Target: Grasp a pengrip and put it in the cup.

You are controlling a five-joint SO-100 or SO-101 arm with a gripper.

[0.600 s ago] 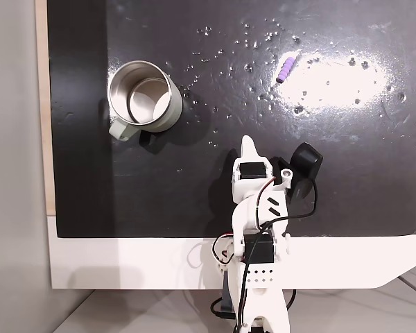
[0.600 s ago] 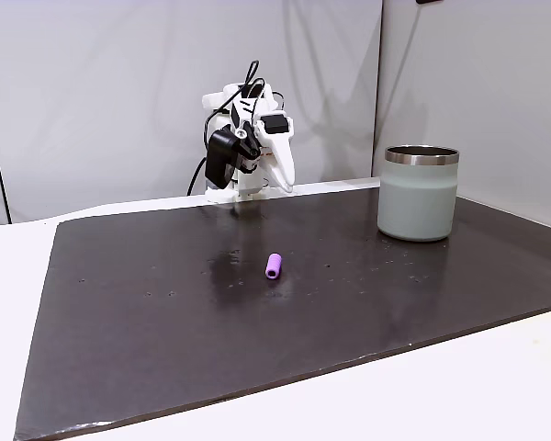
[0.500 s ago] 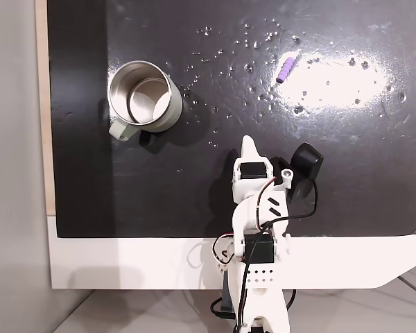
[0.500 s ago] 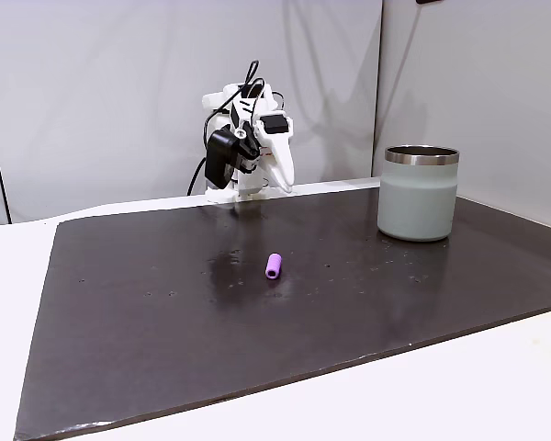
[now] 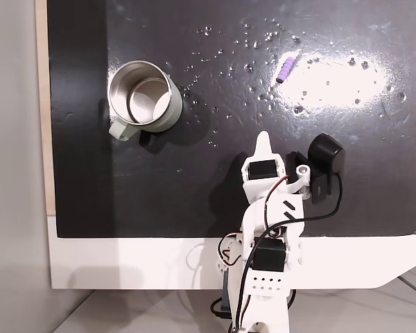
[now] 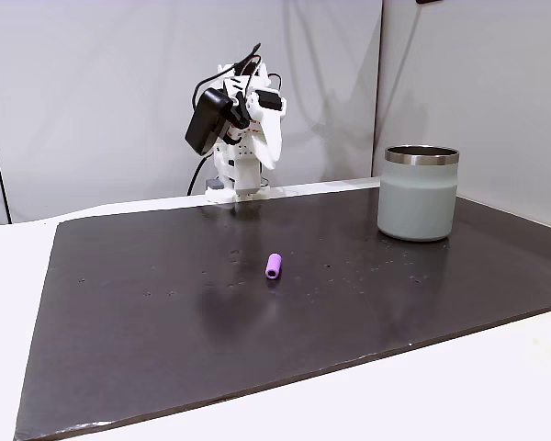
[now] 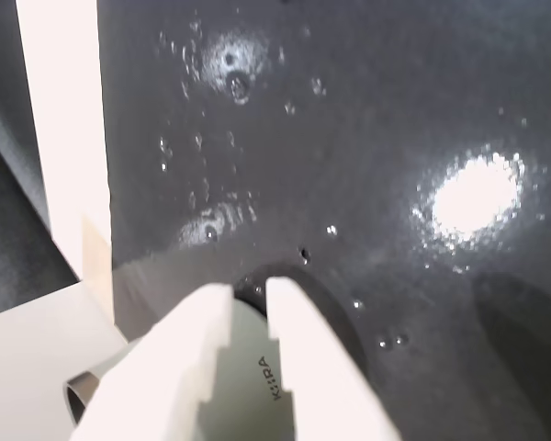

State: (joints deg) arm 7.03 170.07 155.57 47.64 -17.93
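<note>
The tool (image 5: 264, 139) is empty, its white fingers (image 7: 298, 340) drawn narrow with only a thin slit between the tips. In a fixed view from above it sits over the near half of the black mat (image 5: 194, 201), close to the mat's bottom edge. The pengrip (image 5: 285, 70) lies flat on the mat, well apart from the tool and clear of every edge. The cup (image 5: 143, 95) stands upright near the mat's left edge, its handle (image 5: 120, 130) pointing toward the bottom of that view. Bare mat lies between cup and pengrip. In another fixed view the pengrip (image 6: 274, 265) lies mid-mat, the cup (image 6: 419, 193) toward the right edge. The white tabletop (image 5: 125, 263) borders the mat.
</note>
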